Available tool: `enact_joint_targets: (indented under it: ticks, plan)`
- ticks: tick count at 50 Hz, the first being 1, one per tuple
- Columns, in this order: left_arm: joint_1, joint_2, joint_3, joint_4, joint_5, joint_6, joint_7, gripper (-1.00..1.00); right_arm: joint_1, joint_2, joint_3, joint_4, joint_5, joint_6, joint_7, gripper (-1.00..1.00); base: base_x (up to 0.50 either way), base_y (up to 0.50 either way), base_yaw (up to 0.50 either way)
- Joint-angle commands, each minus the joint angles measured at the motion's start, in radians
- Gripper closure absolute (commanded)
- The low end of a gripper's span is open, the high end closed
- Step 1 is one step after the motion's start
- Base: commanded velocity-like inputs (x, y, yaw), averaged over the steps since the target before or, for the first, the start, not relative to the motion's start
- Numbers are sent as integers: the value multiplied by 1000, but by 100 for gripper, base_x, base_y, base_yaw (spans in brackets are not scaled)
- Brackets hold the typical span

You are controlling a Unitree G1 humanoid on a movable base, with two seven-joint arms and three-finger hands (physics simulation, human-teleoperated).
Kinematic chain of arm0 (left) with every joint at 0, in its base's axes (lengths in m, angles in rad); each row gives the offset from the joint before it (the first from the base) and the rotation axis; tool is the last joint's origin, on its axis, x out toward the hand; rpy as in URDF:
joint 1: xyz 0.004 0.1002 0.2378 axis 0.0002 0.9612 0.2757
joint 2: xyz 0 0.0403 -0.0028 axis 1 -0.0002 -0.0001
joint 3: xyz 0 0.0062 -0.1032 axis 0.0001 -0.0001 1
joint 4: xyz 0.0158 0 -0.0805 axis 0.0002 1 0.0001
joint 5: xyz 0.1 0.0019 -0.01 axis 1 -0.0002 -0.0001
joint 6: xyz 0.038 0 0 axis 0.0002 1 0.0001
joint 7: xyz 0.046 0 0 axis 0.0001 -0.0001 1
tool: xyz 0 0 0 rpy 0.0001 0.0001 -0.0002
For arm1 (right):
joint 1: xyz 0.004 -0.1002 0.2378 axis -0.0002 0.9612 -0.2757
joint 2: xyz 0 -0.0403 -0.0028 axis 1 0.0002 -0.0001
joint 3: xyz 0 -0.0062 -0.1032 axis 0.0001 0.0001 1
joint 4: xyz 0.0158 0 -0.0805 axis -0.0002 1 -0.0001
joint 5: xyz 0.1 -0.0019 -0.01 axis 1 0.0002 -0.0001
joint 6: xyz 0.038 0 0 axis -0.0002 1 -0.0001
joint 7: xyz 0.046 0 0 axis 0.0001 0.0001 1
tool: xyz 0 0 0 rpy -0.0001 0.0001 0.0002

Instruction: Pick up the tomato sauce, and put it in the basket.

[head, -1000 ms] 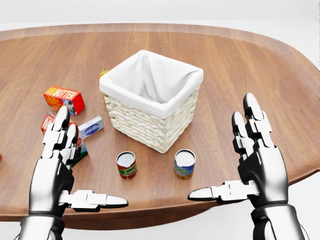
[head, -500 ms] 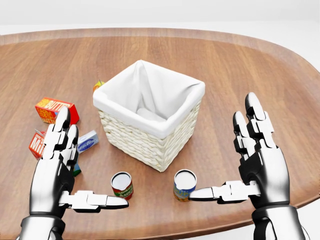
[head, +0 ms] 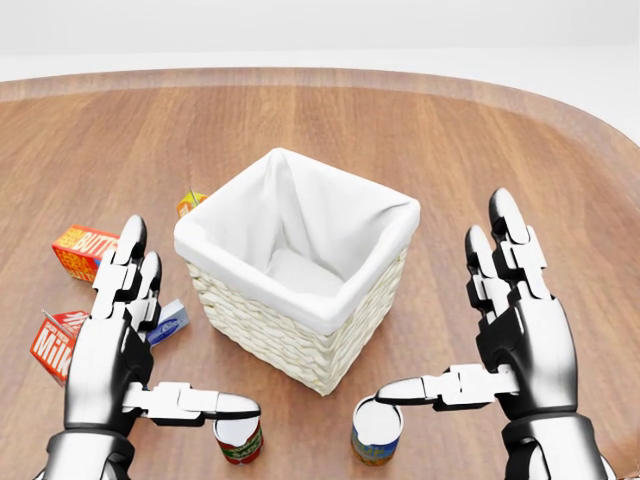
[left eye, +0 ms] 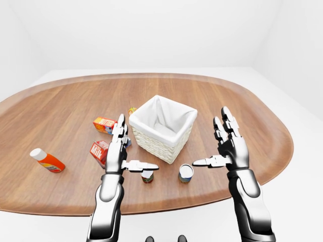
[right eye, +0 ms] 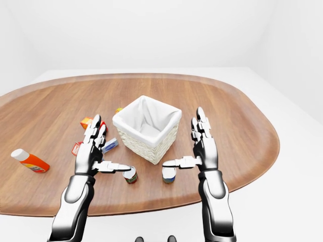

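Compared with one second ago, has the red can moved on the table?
No. The red can keeps its place beside the basket; the camera moved closer, shifting the whole view.

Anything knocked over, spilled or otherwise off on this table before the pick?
Only one thing stands out: the orange bottle with a white cap lies on its side near the table's left edge. The two cans stand upright, the basket sits upright, nothing is spilled. Both hands are open.

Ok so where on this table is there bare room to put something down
The widest bare wood is right of the basket, out to the table edge, and along the far side above it. Left of the basket is crowded: cartons, with a bottle further out. Two cans sit just below the basket under the open hands.
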Motion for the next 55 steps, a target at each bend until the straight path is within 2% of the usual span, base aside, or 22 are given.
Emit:
enact_joint_targets:
  ticks: [1, 8, 26, 37, 41, 45, 55]
  plan:
    - [2, -1, -3, 0, 2, 0, 0, -100, 8, 0, -6, -21, 25, 0, 12, -100, 50, 0, 0]
    - [3, 0, -3, -3, 1, 0, -1, -100, 7, 1, 5, -3, -5, 0, -3, -100, 47, 0, 0]
    - [17, 10, 8, -62, 75, 0, 5, -100, -6, 0, 0, 12, -3, 0, -11, -100, 0, 0, 0]
    - [20, 4, -18, -74, 122, 0, 10, -100, -13, -2, -4, 4, 2, 0, -14, -100, 0, 0, 0]
    - [30, 11, -58, -59, 178, 0, -4, -100, -21, -4, -10, 4, 7, 0, -18, -100, 0, 0, 0]
    - [35, 4, -60, -120, 193, 0, -17, -100, -14, -2, -5, 7, 4, 0, -17, -100, 0, 0, 0]
    - [38, -4, -53, -145, 183, 0, 12, -100, -26, -4, -10, 16, 6, 0, -19, -100, 0, 0, 0]
